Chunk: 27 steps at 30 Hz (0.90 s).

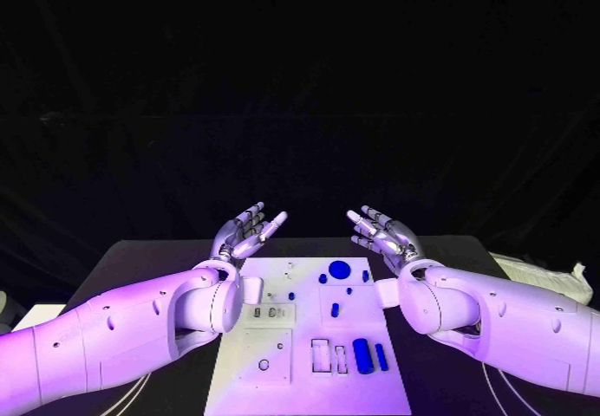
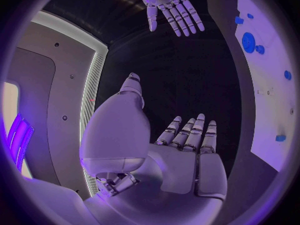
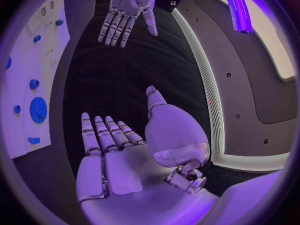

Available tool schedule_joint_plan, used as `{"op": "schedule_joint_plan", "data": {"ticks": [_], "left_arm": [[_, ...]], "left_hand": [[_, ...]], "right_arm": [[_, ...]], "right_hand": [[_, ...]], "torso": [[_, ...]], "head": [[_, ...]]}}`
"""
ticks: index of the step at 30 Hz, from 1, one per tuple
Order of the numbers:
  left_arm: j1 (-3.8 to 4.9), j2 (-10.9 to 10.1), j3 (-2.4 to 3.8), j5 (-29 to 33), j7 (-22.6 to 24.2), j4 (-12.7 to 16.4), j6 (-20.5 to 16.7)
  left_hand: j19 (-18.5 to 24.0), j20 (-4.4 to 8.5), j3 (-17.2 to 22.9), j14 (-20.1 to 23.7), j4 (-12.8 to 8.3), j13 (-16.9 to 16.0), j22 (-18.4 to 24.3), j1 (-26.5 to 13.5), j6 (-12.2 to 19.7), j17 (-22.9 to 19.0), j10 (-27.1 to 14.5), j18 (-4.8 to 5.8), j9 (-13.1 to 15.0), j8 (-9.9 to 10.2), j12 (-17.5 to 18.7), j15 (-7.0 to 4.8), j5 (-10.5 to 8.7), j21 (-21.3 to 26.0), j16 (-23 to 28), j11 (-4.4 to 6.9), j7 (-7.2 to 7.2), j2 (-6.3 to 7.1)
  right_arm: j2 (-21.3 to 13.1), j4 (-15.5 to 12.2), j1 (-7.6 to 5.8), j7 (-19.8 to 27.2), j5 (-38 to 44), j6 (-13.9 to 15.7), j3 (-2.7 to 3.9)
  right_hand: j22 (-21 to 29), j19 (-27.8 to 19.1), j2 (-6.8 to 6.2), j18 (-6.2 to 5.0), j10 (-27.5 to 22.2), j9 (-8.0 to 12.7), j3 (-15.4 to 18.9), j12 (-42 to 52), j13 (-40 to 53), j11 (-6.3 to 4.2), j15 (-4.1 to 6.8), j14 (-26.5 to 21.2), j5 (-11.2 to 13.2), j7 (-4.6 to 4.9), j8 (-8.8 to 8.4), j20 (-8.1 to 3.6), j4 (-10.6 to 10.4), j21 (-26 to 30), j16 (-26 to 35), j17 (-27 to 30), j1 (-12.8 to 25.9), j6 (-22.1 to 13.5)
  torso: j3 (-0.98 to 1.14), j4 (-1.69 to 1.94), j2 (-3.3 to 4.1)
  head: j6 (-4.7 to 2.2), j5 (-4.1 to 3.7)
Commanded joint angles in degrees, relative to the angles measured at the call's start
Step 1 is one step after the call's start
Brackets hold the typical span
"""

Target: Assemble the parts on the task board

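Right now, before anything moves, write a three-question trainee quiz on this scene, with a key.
1. True or false: the left hand holds a blue part.
2. Which is the biggest blue piece at the far end of the task board? A) round blue gear B) a ring C) a cube
3. Fill in: the long blue bar lies toward the board's ___ end, nearest the robot.

Key:
1. False; both it and the right hand are held up with fingers apart, holding nothing.
2. A
3. near
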State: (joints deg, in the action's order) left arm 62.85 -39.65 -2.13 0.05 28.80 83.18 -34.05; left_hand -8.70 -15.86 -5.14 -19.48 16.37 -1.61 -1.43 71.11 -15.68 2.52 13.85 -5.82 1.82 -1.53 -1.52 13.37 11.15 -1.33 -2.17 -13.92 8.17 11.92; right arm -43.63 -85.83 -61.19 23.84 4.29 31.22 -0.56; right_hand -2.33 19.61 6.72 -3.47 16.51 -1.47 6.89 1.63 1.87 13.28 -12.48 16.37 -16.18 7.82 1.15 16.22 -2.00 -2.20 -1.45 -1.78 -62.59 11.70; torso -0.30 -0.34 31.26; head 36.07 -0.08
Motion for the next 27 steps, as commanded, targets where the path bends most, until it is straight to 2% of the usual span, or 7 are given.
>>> {"op": "schedule_joint_plan", "data": {"ticks": [1,5,8,9,11,17,27], "left_arm": [[0.21,0.3,-0.01,-1.0,0.9,-0.3,5.3],[0.21,0.3,-0.01,-1.0,0.9,-0.3,5.3],[0.21,0.3,-0.01,-1.0,0.9,-0.3,5.3],[0.3,-3.0,0.03,0.0,1.7,0.7,6.4],[0.38,-3.9,0.03,0.0,1.8,1.3,6.5],[0.63,-7.3,0.2,-0.5,1.1,4.3,8.3],[1.57,-11.5,0.48,-1.0,-0.5,10.0,9.9]], "left_hand": [[-0.7,-0.95,0.6,-2.2,0.9,-0.2,-0.2,3.2,-1.8,0.3,1.2,-1.12,0.2,-0.6,-0.3,0.48,0.56,-0.4,-0.5,-1.02,8.42,-0.02],[-4.7,-1.01,3.2,-9.3,0.7,-0.8,-0.9,5.3,-6.4,1.2,6.9,-0.52,0.7,-1.4,-1.3,1.23,0.03,-1.6,-2.1,-1.77,8.72,-2.22],[-13.8,-0.88,5.7,-19.9,0.5,-1.4,-2.5,7.2,-13.3,2.5,15.1,-1.14,1.4,-2.7,-2.6,0.43,-0.34,-4.6,-4.6,-1.17,8.53,-4.65],[-19.9,-0.83,6.5,-23.5,0.3,-1.7,-3.5,7.8,-17.0,2.9,20.0,-1.77,1.7,-3.5,-3.4,-0.26,-0.48,-6.7,-5.6,-0.64,8.29,-5.61],[-29.9,-0.67,7.4,-28.4,-0.3,-2.6,-5.2,9.0,-26.2,3.4,31.9,-3.37,2.6,-5.4,-5.8,-1.91,-0.69,-10.5,-7.1,0.64,7.39,-6.98],[-42.3,1.93,7.7,-40.9,-2.6,-2.9,-6.3,11.1,-39.1,4.8,44.2,-4.75,3.0,-7.9,-8.1,-5.91,-0.78,-14.8,-10.3,4.07,4.62,-8.84],[-47.1,3.37,7.9,-46.1,-4.1,-2.5,-5.4,11.7,-41.6,6.4,48.6,-4.77,2.0,-6.0,-6.1,-7.37,-0.81,-14.5,-9.5,5.17,3.84,-9.29]], "right_arm": [[0.2,0.6,-0.17,-4.0,5.2,-10.8,-0.06],[0.4,1.1,-0.3,-4.9,6.2,-13.3,-0.12],[0.4,1.2,-0.32,-5.1,6.4,-13.8,-0.13],[0.4,5.5,-1.0,-1.0,18.5,-5.8,0.1],[0.3,6.1,-1.39,-1.3,22.1,-5.5,0.23],[0.0,7.1,-2.83,-3.9,33.8,-6.3,0.59],[-0.9,6.8,-5.82,-13.7,56.3,-9.1,1.3]], "right_hand": [[-1.1,9.0,1.2,-2.67,9.3,-0.7,-1.3,1.3,0.7,1.12,-1.02,9.9,0.4,8.45,1.15,0.42,4.7,-2.0,-1.4,-0.8,-7.1,6.8],[-2.4,20.9,1.27,-5.23,27.7,-1.9,-3.7,4.0,1.9,0.18,0.47,29.4,1.5,7.77,3.23,0.39,9.2,-5.3,-4.6,-2.0,-11.8,19.8],[-2.7,24.9,1.2,-6.89,35.3,-2.5,-5.1,5.5,2.0,-1.42,2.2,36.0,2.2,6.56,4.7,0.27,11.5,-7.0,-6.0,-2.1,-13.6,29.9],[-2.8,26.2,1.13,-7.1,36.9,-2.7,-5.5,5.8,1.9,-1.85,2.75,37.7,2.4,6.14,5.13,0.06,12.2,-7.5,-6.4,-2.1,-14.0,33.3],[-2.9,28.6,0.99,-7.21,39.2,-2.7,-6.3,5.6,1.7,-2.61,3.53,40.6,2.6,5.71,5.23,-0.61,13.5,-8.5,-6.6,-2.0,-14.2,37.7],[-2.5,32.5,0.53,-7.19,42.9,-2.3,-8.2,4.2,1.6,-3.64,5.05,45.9,2.7,4.96,4.1,-2.14,16.5,-9.6,-6.2,-2.0,-13.7,41.6],[-3.2,39.1,-1.17,-7.14,50.1,-2.4,-11.9,3.2,1.8,-5.83,7.94,54.0,1.3,3.3,3.39,-5.45,18.7,-12.9,-6.4,-2.8,-13.4,46.5]], "torso": [[-0.01,-0.01,0.0],[-0.01,-0.01,0.0],[-0.01,-0.01,0.0],[-0.34,0.15,0.56],[-0.44,0.23,1.01],[-0.6,0.3,2.46],[-1.09,1.18,5.48]], "head": [[0.0,0.0],[0.0,0.0],[0.0,0.0],[0.94,-0.63],[0.99,-0.81],[0.67,-0.96],[0.27,-1.88]]}}
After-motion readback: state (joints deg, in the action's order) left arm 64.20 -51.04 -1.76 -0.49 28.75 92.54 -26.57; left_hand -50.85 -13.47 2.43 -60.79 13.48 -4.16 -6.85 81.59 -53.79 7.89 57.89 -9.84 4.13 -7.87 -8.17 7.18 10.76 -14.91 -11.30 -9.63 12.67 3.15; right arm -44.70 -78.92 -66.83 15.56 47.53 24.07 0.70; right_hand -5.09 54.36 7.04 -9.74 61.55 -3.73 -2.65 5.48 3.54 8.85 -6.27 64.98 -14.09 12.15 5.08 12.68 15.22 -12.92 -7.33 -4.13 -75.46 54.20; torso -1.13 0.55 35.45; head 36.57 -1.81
